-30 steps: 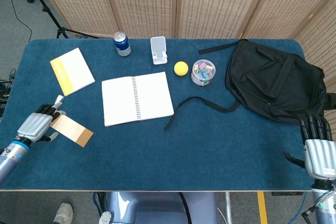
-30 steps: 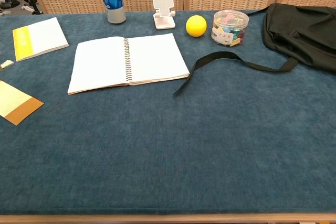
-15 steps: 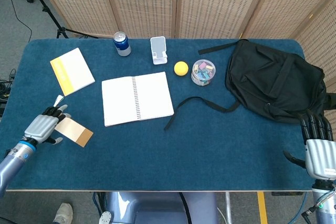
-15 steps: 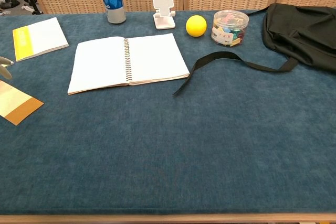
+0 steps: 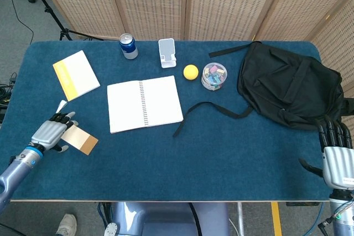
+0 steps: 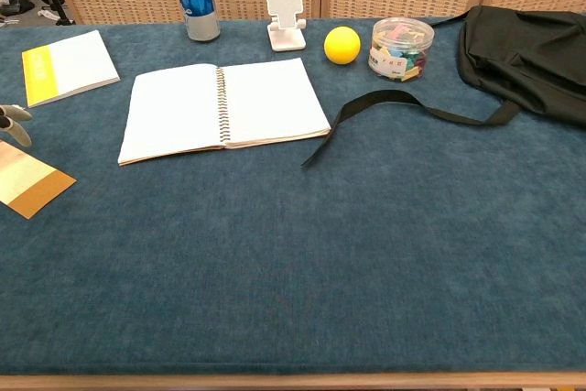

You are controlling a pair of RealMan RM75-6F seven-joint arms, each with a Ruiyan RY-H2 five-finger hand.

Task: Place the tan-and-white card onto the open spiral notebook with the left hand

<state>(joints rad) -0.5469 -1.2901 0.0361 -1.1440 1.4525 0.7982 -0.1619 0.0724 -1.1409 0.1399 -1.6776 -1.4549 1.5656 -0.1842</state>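
The bench (image 5: 221, 153) is carrying the open notebook (image 5: 144, 104) mid-left, and the card (image 5: 79, 139) is lying flat near the front-left edge, well apart from it. The left hand (image 5: 51, 133) is sitting over the card's white end; whether its fingers (image 6: 13, 120) are gripping yet, I cannot tell. It is needing a firm pinch on that edge before lifting; the right hand (image 5: 336, 158) is idling, fingers loosely spread, holding nothing.

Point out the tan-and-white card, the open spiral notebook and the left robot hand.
tan-and-white card (image 5: 83, 141): head view, its tan end.
open spiral notebook (image 6: 275, 101): chest view, right page.
left robot hand (image 5: 51, 132): head view, back of the hand.
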